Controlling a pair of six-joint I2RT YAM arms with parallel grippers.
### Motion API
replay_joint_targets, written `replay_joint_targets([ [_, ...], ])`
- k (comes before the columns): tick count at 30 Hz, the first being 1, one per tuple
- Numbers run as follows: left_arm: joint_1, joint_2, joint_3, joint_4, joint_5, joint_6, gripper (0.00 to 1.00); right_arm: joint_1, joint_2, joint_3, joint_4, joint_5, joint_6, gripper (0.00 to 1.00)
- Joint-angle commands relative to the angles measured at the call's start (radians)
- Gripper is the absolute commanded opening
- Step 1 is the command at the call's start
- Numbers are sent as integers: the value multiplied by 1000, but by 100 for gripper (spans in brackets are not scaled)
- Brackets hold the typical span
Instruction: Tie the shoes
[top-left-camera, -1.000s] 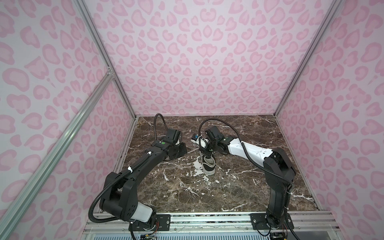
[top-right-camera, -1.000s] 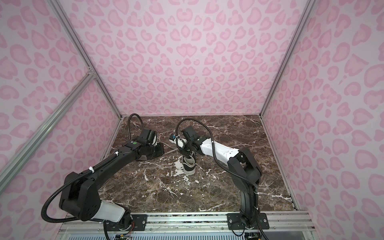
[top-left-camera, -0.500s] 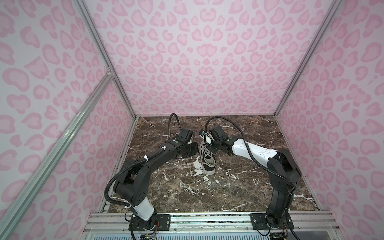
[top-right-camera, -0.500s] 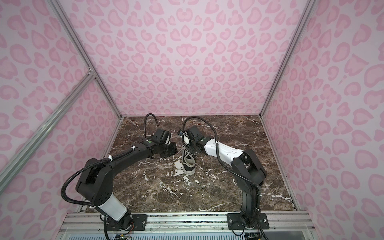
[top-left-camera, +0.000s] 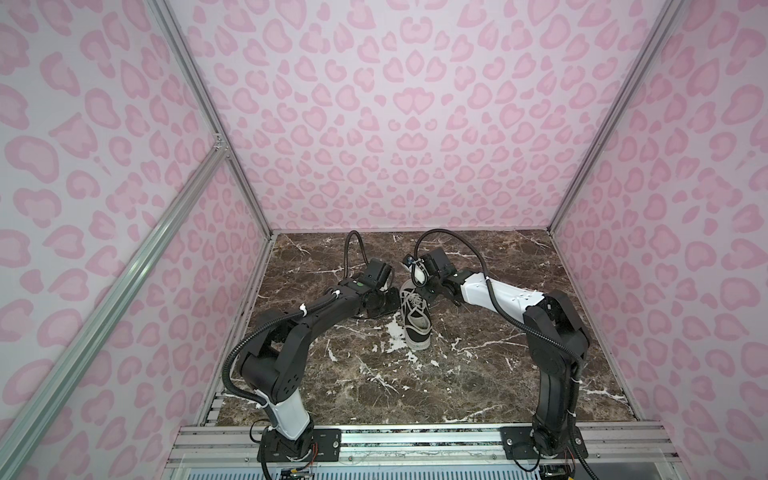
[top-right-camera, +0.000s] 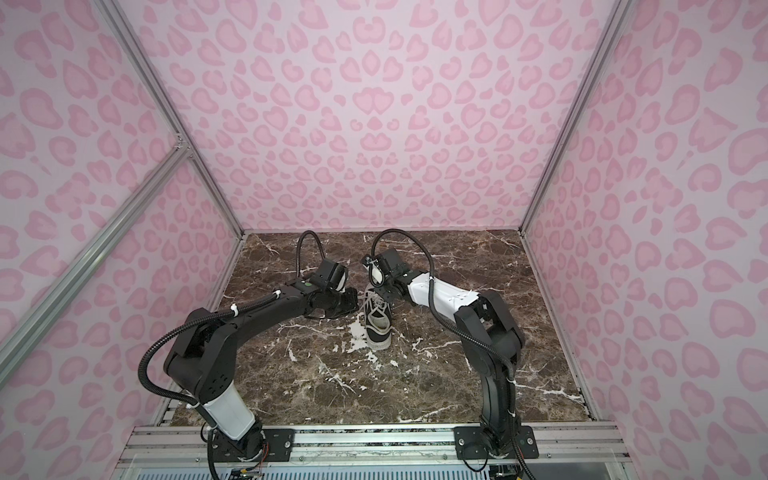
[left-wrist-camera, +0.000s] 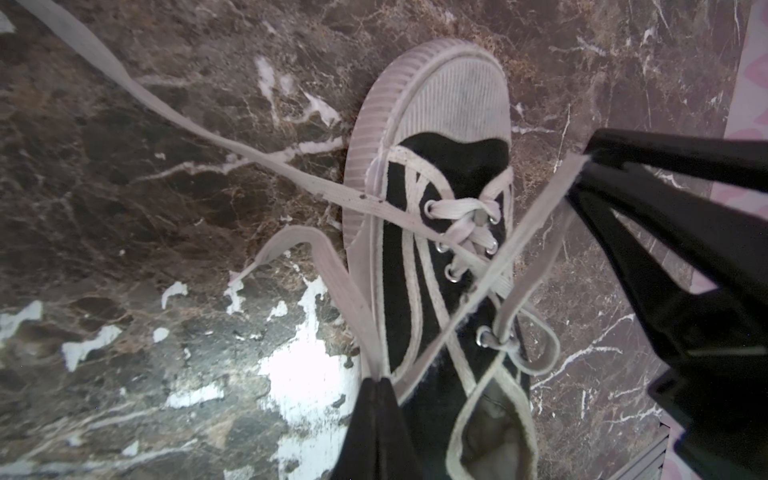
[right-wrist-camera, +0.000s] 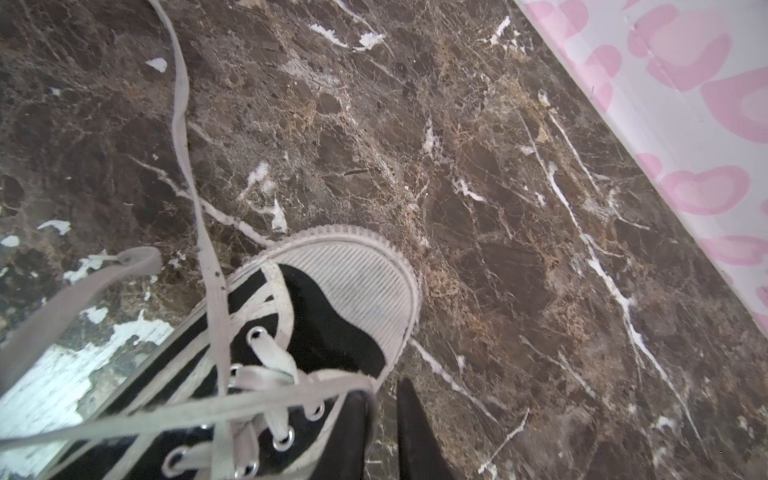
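The sneaker (top-left-camera: 417, 322) sits centred on the worktop (top-left-camera: 478, 374), toe at 12 o'clock. Your left gripper (left-wrist-camera: 376, 384), at its 9 o'clock, pinches a lace loop (left-wrist-camera: 328, 257). Your right gripper (right-wrist-camera: 384, 409) stands slightly parted beside the other strand (left-wrist-camera: 536, 216). Close on it, then pull evenly.

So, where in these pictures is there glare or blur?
In the left wrist view the sneaker is sharp, but the white patch on the marble table beside it is blown out; in the right wrist view the lace loop nearest the lens is soft; in both top views the light is even.
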Motion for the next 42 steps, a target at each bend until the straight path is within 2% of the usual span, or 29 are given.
replay_joint_targets([
  [1,0,2,-9,-5,11,-6,3,-7,25,21,-24,-14,14,22],
  [11,-19,22,-29,24,38,-22,4,-21,40,40,-99,-89,40,27],
  [15,-24,24,-22,9,29,-24,17,-30,45,51,-124,-103,51,29],
  [18,-24,16,-21,-14,4,-20,33,-42,39,53,-129,-118,69,31],
  [21,-23,6,-23,-35,-13,-12,44,-52,34,53,-139,-137,84,33],
  [27,-12,-28,-41,-45,-21,-11,54,-60,30,54,-164,-159,81,37],
  [31,4,-55,-50,-55,-25,-7,60,-83,22,54,-163,-217,120,39],
  [36,29,-80,-49,-72,-24,7,64,-139,17,54,-133,-335,205,39],
  [38,41,-82,-43,-71,-14,8,63,-151,17,54,-127,-342,222,39],
  [39,46,-80,-40,-69,-10,9,62,-154,15,54,-128,-342,224,39],
  [42,58,-55,-19,-49,28,10,51,-159,-9,52,-126,-340,244,39],
])
